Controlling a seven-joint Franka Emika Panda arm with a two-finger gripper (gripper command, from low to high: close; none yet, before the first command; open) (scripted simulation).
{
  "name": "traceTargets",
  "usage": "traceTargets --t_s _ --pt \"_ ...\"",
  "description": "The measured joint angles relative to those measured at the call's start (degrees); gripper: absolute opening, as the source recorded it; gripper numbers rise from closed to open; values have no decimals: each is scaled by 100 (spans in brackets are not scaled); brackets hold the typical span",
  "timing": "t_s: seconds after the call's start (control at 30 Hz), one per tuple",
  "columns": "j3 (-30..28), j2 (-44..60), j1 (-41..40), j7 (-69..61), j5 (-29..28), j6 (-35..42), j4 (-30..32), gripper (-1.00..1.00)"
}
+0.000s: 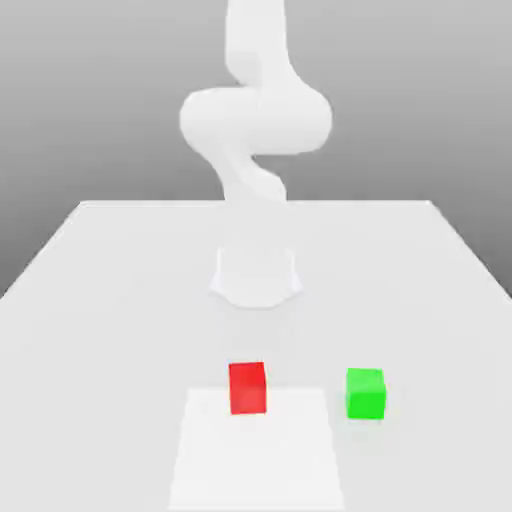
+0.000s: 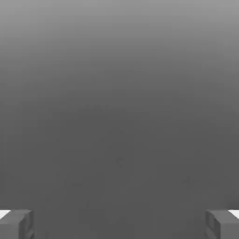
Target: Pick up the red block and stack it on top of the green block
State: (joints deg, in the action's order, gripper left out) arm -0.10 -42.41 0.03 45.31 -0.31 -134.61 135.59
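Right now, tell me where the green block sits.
In the exterior view, the green block rests on the white table near its front edge, to the exterior view's right of the red block, with a clear gap between them.

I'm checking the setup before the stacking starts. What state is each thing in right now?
red block: resting on the table, not held, nothing on it.
green block: resting on the table, apart from the red block, on the exterior view's right of it, top bare.
gripper: open, holding nothing.
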Motion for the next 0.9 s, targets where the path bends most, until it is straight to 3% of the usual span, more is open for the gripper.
traceTargets --t_s 0.53,0.77,0.8,0.9 --pt "-238 2939 29 -540 -102 -2346 2999 0" --pt "-112 4986 -49 -836 187 -3990 3142 0" --pt "-71 5167 -86 -849 202 -4145 3119 -100" --pt "-70 5167 -86 -841 195 -4144 3119 -100"
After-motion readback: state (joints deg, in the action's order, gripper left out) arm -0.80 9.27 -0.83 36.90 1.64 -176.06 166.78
